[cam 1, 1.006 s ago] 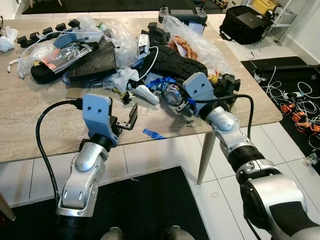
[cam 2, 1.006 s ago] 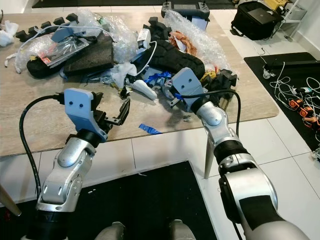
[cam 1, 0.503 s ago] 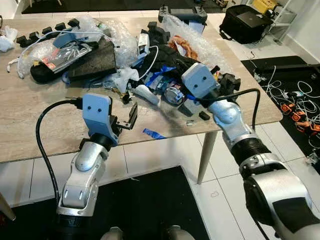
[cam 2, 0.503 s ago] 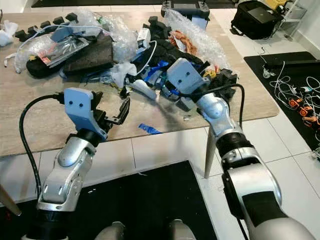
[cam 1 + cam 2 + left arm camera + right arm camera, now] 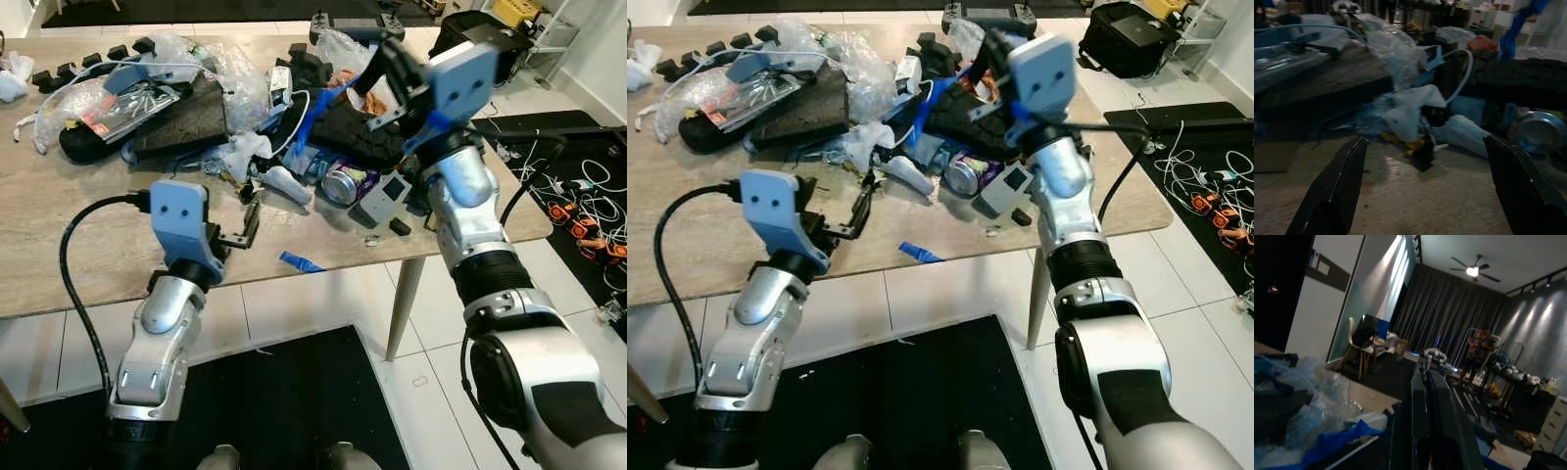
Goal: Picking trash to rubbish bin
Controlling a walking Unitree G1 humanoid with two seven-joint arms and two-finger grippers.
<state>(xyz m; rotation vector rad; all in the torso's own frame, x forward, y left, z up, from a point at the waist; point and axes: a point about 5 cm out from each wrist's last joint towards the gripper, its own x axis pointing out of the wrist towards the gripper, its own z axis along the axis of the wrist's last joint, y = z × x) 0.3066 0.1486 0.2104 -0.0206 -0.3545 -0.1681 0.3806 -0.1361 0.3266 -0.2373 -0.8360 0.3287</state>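
A wooden table (image 5: 59, 255) holds a heap of trash. The right gripper (image 5: 384, 61) is raised above the heap's far side, its fingers pressed together on a thin blue strip (image 5: 312, 110) that trails down beneath it into the clutter. The strip looks light and limp, likely to snag, so a pinch near its free end suits it. Below the right gripper lie a dented drink can (image 5: 342, 183) and black sheet material (image 5: 345, 129). The left gripper (image 5: 247, 227) hovers low near the table's front edge, fingers spread wide, facing crumpled white plastic (image 5: 1413, 110) just ahead.
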